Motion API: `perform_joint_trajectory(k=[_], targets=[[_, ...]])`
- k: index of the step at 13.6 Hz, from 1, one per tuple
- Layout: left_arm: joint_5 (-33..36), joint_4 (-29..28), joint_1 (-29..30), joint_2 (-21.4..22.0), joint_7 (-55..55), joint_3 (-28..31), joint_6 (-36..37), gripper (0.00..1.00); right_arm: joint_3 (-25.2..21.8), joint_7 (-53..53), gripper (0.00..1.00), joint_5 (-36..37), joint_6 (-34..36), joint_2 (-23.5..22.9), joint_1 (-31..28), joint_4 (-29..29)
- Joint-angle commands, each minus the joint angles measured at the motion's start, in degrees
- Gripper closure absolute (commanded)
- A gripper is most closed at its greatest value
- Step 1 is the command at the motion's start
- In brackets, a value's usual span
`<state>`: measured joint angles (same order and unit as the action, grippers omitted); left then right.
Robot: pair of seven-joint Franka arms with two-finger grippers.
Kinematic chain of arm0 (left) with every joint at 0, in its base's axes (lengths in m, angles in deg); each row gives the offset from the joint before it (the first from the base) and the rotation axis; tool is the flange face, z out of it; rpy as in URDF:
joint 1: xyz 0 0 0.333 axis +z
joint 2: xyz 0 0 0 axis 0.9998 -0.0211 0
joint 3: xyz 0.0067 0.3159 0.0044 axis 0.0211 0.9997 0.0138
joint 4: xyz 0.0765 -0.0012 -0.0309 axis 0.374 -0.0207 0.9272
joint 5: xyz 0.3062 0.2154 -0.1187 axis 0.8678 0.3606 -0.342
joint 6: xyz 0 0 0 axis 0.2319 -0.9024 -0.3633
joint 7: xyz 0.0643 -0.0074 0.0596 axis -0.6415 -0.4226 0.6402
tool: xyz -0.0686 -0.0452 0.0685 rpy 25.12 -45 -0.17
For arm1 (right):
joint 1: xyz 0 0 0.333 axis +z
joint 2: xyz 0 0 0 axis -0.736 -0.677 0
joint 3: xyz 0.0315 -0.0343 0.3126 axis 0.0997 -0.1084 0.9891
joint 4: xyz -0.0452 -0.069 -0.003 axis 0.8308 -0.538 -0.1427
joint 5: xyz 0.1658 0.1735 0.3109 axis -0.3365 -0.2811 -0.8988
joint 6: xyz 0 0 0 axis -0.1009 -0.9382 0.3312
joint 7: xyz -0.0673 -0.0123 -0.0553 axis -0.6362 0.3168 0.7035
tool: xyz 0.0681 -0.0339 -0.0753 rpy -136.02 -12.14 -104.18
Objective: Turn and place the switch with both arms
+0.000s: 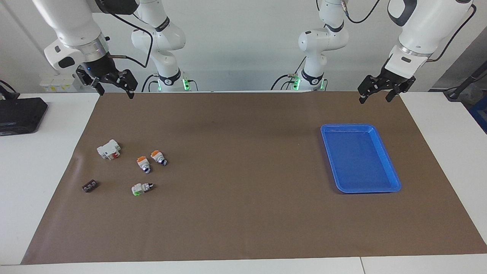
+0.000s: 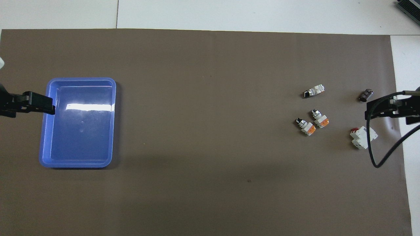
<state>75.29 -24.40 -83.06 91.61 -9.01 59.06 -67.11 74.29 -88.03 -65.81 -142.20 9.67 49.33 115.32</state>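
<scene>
Here, two white robot arms hang raised above a table covered with a brown mat, and nothing has been picked up yet. The right gripper [image 1: 112, 84] hovers over the mat's edge at the right arm's end of the table, its fingers spread apart and empty; the left gripper [image 1: 384, 88] hovers at the left arm's end, just over the edge of the mat by a blue tray [image 1: 388, 167], fingers likewise apart and empty. Three small selector switches lie loose on the mat toward the right arm's end: two orange-block switches [image 1: 143, 164] [image 1: 158, 157] lie just beside each other, and a green-block switch [image 1: 141, 188] lies farther from the robots than that pair. A larger white block with a red mark [image 1: 109, 149] lies near them, closer to the robots, and a small black ridged piece [image 1: 89, 186] lies toward the mat's edge. The switches seem to lie on their sides, though their exact tilt is hard to tell. The tray is empty, well apart from the switches, which probably explains the two-arm plan: the right arm lifts and turns a switch, the left one places it in the tray.
</scene>
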Motion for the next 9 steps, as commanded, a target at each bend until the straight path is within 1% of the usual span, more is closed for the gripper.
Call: perform_joint_trajectory(k=[1, 6, 9], targets=[[0.62, -1.52, 0.24, 1.38, -0.52, -0.01, -0.31, 0.00, 0.43, -0.10, 0.00, 0.12, 0.33, 0.38, -0.27, 0.67], [0.62, -1.52, 0.24, 1.38, -0.52, -0.01, -0.31, 0.00, 0.34, 0.69, 0.00, -0.23, -0.02, 0.65, -0.45, 1.20], [0.53, -1.52, 0.24, 1.38, -0.52, -0.01, -0.31, 0.00, 0.34, 0.78, 0.00, -0.23, -4.23, 1.09, -0.71, 2.95]])
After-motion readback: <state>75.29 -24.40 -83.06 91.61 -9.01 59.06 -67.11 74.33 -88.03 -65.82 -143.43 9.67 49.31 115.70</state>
